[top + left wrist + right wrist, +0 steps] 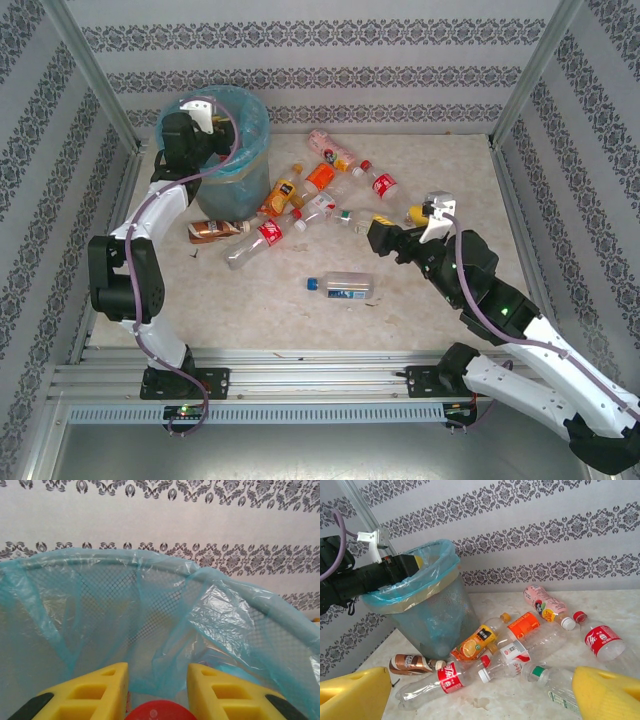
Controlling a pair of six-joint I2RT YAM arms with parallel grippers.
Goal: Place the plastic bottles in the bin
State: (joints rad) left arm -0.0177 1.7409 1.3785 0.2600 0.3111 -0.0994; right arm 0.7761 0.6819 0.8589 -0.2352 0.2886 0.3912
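Left tool point(157, 671) around smooth red-capped bottle point(159, 712)

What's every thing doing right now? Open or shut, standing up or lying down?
bin, standing upright, lined with a blue bag, top open
left gripper, shut on the red-capped bottle, above the bin's mouth
right gripper, open wide, holding nothing
blue-capped bottle, lying on its side, cap on
pink bottle, lying on its side, cap on
brown bottle, lying on its side by the bin's foot
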